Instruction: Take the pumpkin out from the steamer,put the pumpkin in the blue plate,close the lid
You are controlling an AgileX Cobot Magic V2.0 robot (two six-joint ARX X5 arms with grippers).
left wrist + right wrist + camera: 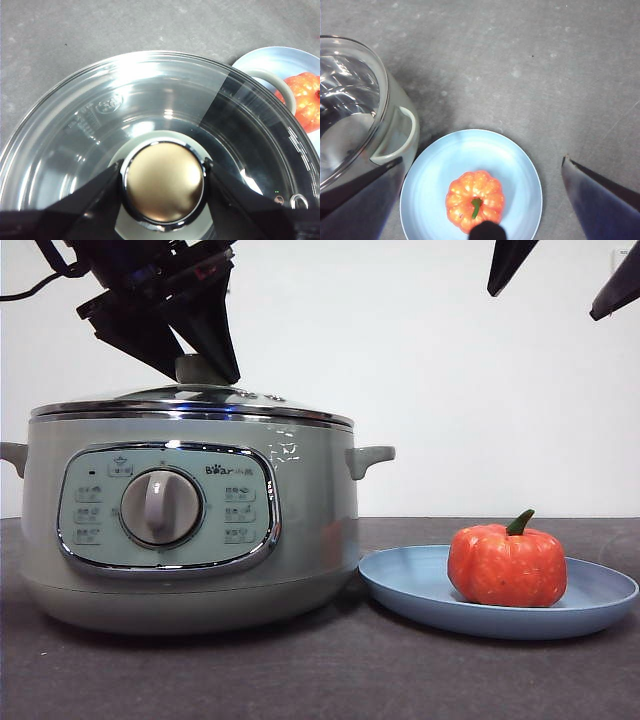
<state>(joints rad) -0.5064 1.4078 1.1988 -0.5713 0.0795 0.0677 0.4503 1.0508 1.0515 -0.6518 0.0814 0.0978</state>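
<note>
The glass lid (150, 400) lies flat on the sage-green steamer (310, 520), covering it. My left gripper (200, 370) comes down from above, and its black jaws press both sides of the lid's knob (164, 182). To the right of the pot, the orange pumpkin (507, 565) stands upright in the blue plate (400, 580). My right gripper (482, 160) hangs open well above the plate and holds nothing. The right wrist view looks straight down on the pumpkin (475, 197) and the plate (470, 150).
The plate nearly touches the steamer's right side, under its side handle (372, 457). Bare dark grey tabletop (330, 670) runs in front of both. A white wall stands behind.
</note>
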